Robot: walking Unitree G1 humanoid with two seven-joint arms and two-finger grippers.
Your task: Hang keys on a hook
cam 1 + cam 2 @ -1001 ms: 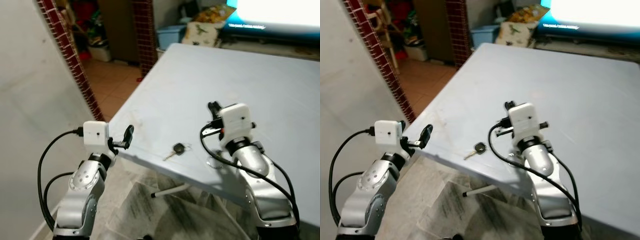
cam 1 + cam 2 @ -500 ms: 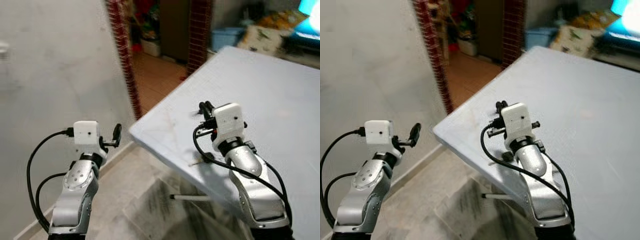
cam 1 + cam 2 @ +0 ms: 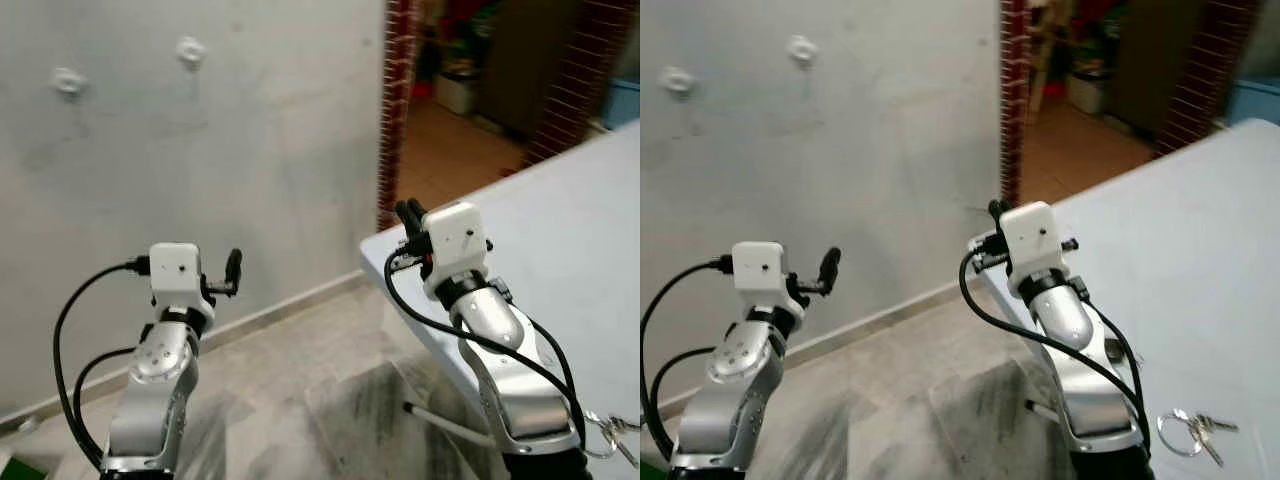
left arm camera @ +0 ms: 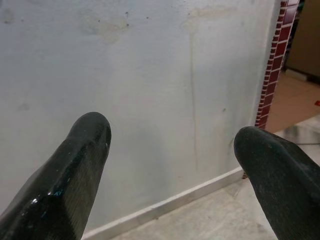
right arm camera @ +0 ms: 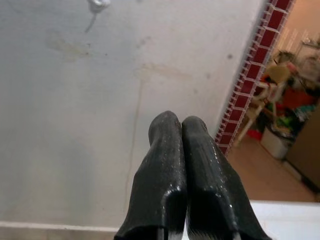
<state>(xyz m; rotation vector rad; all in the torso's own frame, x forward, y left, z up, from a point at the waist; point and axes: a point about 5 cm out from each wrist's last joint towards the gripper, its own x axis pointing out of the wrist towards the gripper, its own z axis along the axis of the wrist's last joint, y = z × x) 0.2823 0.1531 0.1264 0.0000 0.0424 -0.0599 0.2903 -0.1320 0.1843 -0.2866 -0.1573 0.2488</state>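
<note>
A ring of silver keys (image 3: 1188, 432) lies on the pale blue table (image 3: 570, 210), close to my body beside the right arm. Two white hooks (image 3: 68, 80) (image 3: 190, 50) are fixed high on the grey wall, and one hook (image 5: 98, 5) shows in the right wrist view. My right gripper (image 3: 408, 212) is raised over the table's corner, shut with nothing between its fingers (image 5: 167, 150). My left gripper (image 3: 233, 268) is held out toward the wall, open and empty, fingertips (image 4: 92, 135) wide apart.
A red brick doorway edge (image 3: 397, 110) stands right of the wall, with a tiled room behind it. A small dark object (image 3: 1113, 350) lies on the table by my right arm. Marbled floor (image 3: 300, 400) lies between me and the wall.
The camera has swung left: the table slid to the right of the picture and the wall with its hooks came into view. Both arms keep the same pose.
</note>
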